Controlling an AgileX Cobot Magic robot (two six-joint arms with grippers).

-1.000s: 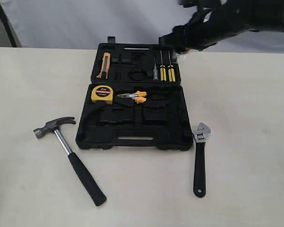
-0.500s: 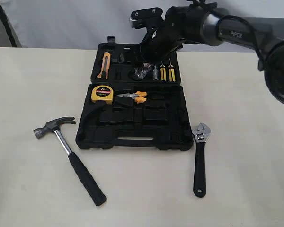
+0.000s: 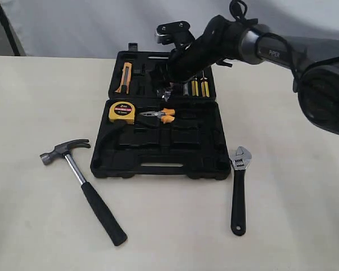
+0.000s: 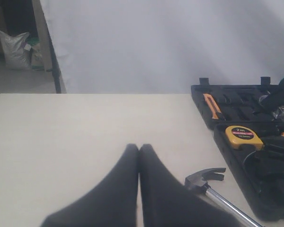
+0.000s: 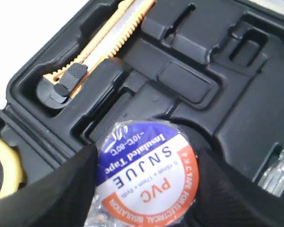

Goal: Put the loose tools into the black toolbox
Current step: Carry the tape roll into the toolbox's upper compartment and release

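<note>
Seating tape roll: step in hand; the roll hangs over the round recess in the toolbox far half.
Right claw: mine, clenched on the roll's sides.
Next move: lower squarely into that recess, then let go, I judge.
Hammer: loose, left of the toolbox.
Wrench: loose, right of the toolbox.
Left claw: pinched together, empty, well left of the toolbox.

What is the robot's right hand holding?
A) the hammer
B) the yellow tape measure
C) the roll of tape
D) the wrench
C: the tape roll sits pinched in the right gripper above the black toolbox, while the hammer and wrench lie on the table.
</note>
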